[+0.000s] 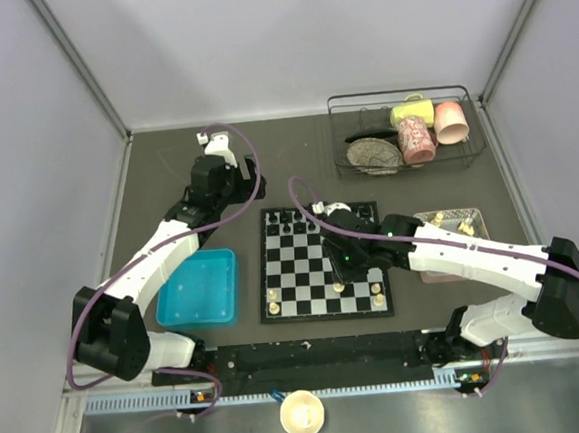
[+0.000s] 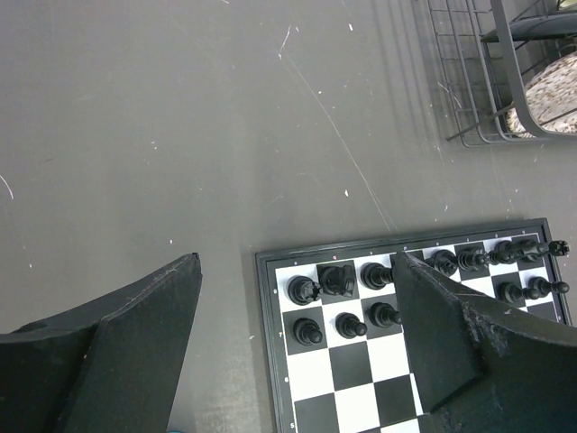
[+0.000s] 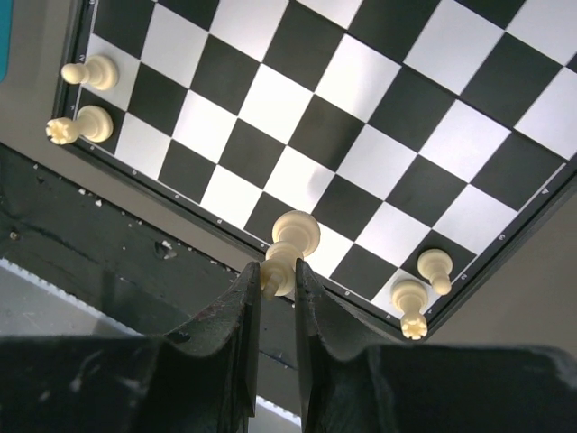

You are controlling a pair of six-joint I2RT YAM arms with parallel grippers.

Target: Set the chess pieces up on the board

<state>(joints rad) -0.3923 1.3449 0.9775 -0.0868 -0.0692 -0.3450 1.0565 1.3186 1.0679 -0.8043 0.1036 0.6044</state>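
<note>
The chequered board (image 1: 304, 275) lies mid-table. My right gripper (image 3: 278, 274) is shut on a cream chess piece (image 3: 288, 248), held over the board's near edge; from above this gripper (image 1: 340, 269) hangs over the near rows. Two cream pieces (image 3: 81, 99) stand at one near corner and two (image 3: 422, 287) at the other; they also show from above (image 1: 273, 300) (image 1: 377, 293). More cream pieces lie in the pinkish tray (image 1: 451, 226). Black pieces (image 2: 361, 284) fill the far rows. My left gripper (image 2: 297, 352) is open and empty over bare table, beyond the board's far left corner.
A blue tray (image 1: 200, 287) lies left of the board. A wire basket (image 1: 403, 132) with mugs and a plate stands at the back right. A cream cup (image 1: 303, 413) sits in front of the arms' base rail.
</note>
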